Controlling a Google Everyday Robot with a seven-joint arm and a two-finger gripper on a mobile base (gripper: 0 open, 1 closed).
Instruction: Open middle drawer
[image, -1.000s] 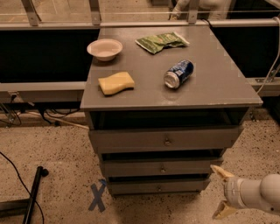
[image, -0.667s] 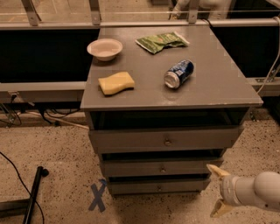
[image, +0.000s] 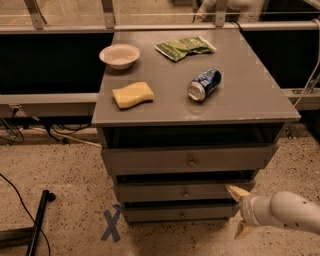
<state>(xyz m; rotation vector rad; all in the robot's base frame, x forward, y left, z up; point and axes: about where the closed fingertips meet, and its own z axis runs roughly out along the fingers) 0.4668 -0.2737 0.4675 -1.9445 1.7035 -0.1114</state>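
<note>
One gripper (image: 239, 210) at middle drawer's (image: 160, 192) right end, above speckled floor (image: 65, 170).

Only a blue X (image: 111, 225) on the floor (image: 60, 170) reads; the gripper (image: 234, 211) sits low right.

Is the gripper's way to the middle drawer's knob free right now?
Probably yes: the gripper, open, hangs just right of the middle drawer, slightly lower, and nothing stands between it and the knob.
</note>
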